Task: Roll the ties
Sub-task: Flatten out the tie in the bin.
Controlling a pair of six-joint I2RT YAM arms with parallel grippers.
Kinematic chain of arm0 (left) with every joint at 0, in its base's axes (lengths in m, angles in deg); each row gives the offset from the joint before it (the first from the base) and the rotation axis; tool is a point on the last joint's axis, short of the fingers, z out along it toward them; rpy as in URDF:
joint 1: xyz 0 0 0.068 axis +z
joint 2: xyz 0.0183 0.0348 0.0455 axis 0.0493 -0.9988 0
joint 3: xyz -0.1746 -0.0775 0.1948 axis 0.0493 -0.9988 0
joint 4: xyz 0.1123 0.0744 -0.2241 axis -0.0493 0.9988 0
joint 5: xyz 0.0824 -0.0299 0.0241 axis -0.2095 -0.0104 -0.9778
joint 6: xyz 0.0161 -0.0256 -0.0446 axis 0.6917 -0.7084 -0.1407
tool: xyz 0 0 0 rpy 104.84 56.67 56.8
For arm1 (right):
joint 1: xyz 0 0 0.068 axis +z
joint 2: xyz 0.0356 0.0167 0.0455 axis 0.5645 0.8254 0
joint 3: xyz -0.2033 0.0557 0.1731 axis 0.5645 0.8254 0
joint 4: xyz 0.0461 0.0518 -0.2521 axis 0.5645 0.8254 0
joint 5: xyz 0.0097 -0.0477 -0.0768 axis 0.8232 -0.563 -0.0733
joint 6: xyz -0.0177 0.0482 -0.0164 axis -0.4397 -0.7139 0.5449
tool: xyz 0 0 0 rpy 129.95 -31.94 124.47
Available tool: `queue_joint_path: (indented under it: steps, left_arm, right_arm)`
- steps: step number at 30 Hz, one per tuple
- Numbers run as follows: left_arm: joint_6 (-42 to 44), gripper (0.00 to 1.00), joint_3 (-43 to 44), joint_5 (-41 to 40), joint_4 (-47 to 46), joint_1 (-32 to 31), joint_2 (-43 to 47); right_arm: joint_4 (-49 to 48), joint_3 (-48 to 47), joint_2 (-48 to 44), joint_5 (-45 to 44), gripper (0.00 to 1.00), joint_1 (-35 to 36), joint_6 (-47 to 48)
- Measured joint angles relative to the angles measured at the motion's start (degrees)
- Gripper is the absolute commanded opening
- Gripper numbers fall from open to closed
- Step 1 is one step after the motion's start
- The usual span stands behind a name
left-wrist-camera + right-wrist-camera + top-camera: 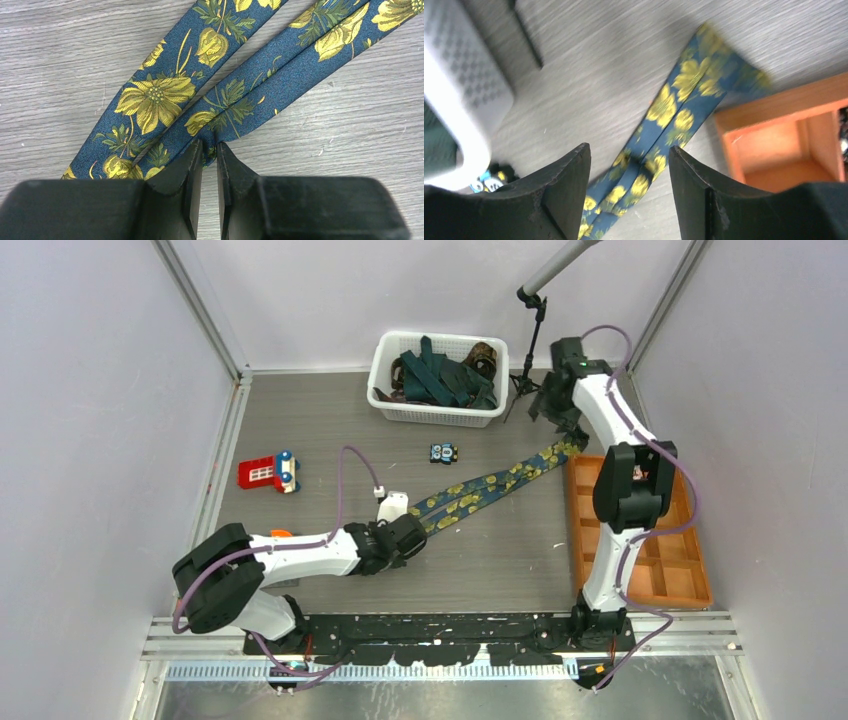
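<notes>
Across the table (330, 420), flowered tie (490, 483) doubled, long axis near-left to far-right

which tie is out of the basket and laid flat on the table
The dark navy fabric tie with yellow-gold flowers, stretched diagonally across the table. The plain teal ties and brown-patterned tie are heaped in the white plastic basket.

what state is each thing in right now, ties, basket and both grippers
navy necktie with yellow flower print: unrolled, doubled over, lying flat
white plastic basket: upright, holding dark teal and brown ties in a heap
left gripper: shut on the navy necktie's near end
right gripper: open, above the necktie's far end
</notes>
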Motion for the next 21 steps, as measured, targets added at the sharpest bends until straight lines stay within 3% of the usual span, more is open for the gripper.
queue_joint_path:
  steps: [9, 21]
  left_arm:
    - [-1.9, 0.18, -0.7, -1.7, 0.2, 0.0, 0.3]
    - [-3.0, 0.18, -1.4, -2.8, 0.2, 0.0, 0.9]
  right_arm:
    - [0.1, 14.7, -8.7, -5.4, 0.62, 17.9, -1.0]
    - [-0.3, 17.8, -2.4, -8.6, 0.55, 21.0, -4.0]
